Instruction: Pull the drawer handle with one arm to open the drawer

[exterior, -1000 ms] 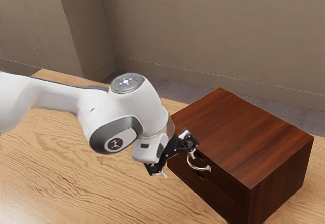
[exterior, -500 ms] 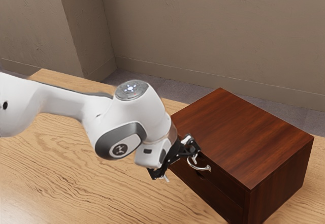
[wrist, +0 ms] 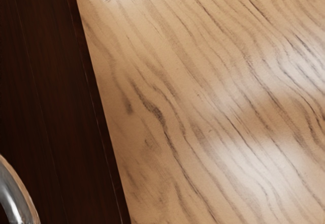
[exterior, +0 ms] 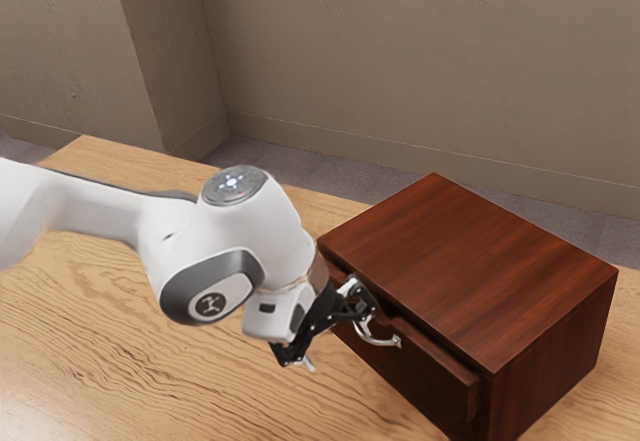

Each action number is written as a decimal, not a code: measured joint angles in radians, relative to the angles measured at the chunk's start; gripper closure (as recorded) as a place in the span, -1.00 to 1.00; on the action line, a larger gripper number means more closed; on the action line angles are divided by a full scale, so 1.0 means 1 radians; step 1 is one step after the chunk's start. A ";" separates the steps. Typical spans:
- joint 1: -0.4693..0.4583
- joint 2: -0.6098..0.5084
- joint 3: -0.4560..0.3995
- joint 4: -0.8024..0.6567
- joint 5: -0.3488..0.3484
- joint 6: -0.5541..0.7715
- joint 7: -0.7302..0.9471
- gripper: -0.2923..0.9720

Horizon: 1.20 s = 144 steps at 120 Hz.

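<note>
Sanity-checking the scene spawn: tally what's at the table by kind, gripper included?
cabinet: 1
drawer, partly open: 1
handle: 1
gripper, at the handle: 1
Total: 4

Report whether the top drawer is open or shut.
Partly open: the top drawer has its front standing out from the cabinet face, with the gripper at its handle.
</note>
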 joint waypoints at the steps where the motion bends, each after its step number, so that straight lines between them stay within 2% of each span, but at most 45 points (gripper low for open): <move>1: 0.000 -0.002 0.000 -0.002 0.000 0.000 0.000 -0.52; 28: 0.000 -0.068 0.000 -0.076 0.002 0.000 0.000 -0.55; 40: -0.001 -0.101 -0.001 -0.106 0.001 0.000 0.000 -0.50; 63: 0.001 -0.169 -0.001 -0.165 0.008 0.002 0.000 -0.28; 72: 0.000 -0.186 0.000 -0.184 0.017 0.005 0.000 -0.28; 106: -0.001 -0.193 -0.001 -0.193 0.017 0.006 -0.001 -0.39; 144: -0.002 -0.216 -0.001 -0.207 0.010 0.006 -0.002 -0.21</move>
